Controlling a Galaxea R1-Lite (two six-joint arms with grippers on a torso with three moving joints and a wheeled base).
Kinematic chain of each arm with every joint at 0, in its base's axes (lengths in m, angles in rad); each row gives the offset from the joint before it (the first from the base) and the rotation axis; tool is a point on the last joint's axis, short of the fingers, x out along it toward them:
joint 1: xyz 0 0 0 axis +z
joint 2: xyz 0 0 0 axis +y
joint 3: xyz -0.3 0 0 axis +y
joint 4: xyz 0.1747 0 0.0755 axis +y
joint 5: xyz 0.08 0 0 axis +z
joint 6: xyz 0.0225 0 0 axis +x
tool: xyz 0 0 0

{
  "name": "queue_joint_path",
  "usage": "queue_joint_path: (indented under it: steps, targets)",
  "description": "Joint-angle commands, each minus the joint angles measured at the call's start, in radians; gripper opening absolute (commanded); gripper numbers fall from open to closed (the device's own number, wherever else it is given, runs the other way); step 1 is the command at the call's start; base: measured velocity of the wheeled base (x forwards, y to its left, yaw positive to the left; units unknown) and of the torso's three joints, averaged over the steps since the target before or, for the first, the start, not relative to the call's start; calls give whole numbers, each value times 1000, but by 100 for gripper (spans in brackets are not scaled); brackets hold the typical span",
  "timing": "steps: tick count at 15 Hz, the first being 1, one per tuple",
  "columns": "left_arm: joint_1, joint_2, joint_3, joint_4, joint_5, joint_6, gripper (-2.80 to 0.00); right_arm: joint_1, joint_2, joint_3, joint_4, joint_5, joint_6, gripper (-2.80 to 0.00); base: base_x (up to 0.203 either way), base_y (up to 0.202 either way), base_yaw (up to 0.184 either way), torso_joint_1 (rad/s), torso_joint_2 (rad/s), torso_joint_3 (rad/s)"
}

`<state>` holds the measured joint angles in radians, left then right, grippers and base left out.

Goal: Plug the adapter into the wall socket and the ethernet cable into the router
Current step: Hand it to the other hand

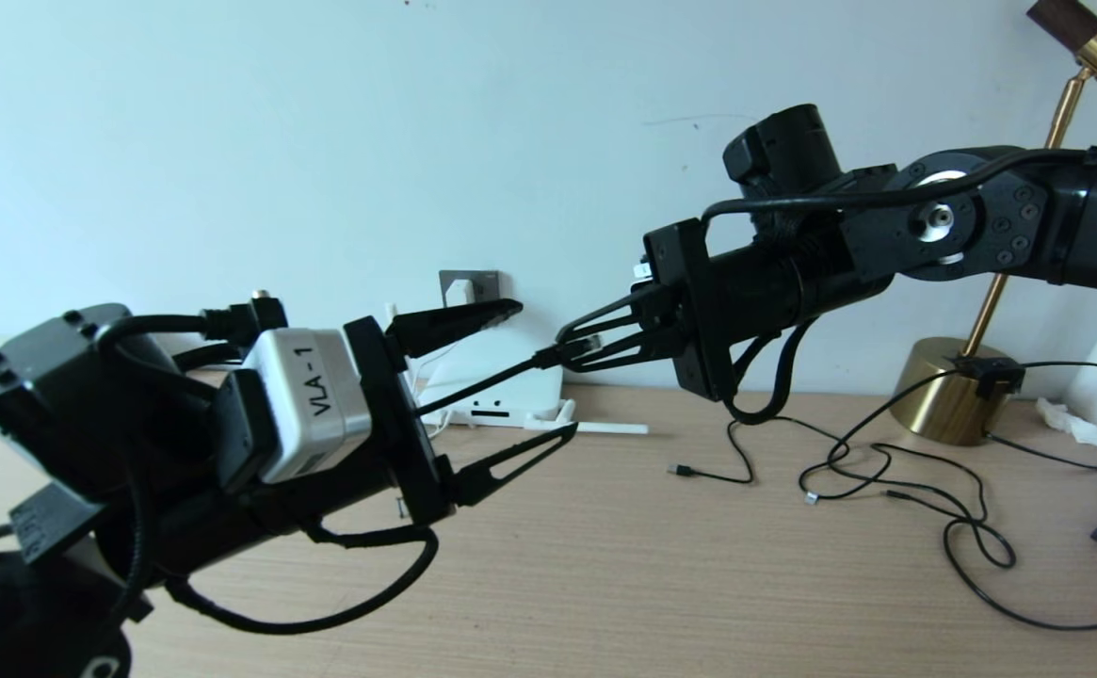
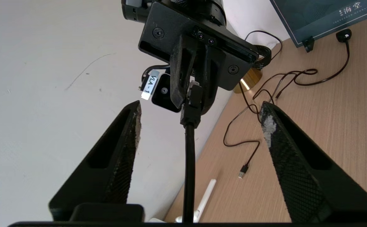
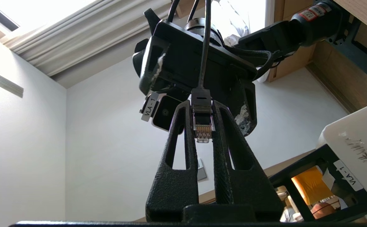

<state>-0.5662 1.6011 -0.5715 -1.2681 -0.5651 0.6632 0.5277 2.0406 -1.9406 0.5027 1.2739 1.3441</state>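
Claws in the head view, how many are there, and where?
2. The left claw is low on the left, open around the ethernet cable; the right claw comes from the right, shut on its plug.

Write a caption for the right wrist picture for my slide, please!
Right end effector pinching the ethernet cable by its clear plug, facing the open left end effector.

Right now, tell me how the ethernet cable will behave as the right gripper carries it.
The ethernet cable runs nearly straight away from the right gripper, so it seems fairly stiff and may push back when turned. Its clear plug is pinched between shut fingers; it looks small and smooth, so could probably twist or slip. It likely weighs little.
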Motion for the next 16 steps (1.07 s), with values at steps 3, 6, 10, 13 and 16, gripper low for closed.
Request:
queue_joint_path:
  steps: [3,6,10,13,16]
  targets:
    - [0,7,-8,-10,8,4,0,3,1,0,3,7,7,-280,0,0,0,0,0,0]
    - [0,10,-7,-10,10,4,0,8,1,0,3,7,7,-280,0,0,0,0,0,0]
    - [0,11,-5,-10,10,4,-280,11,1,0,3,7,6,-280,0,0,0,0,0,0]
    - [0,11,-7,-10,10,4,-280,11,3,0,3,7,6,-280,0,0,0,0,0,0]
    - [0,11,-2,-10,10,4,-280,11,4,2,3,7,6,-280,0,0,0,0,0,0]
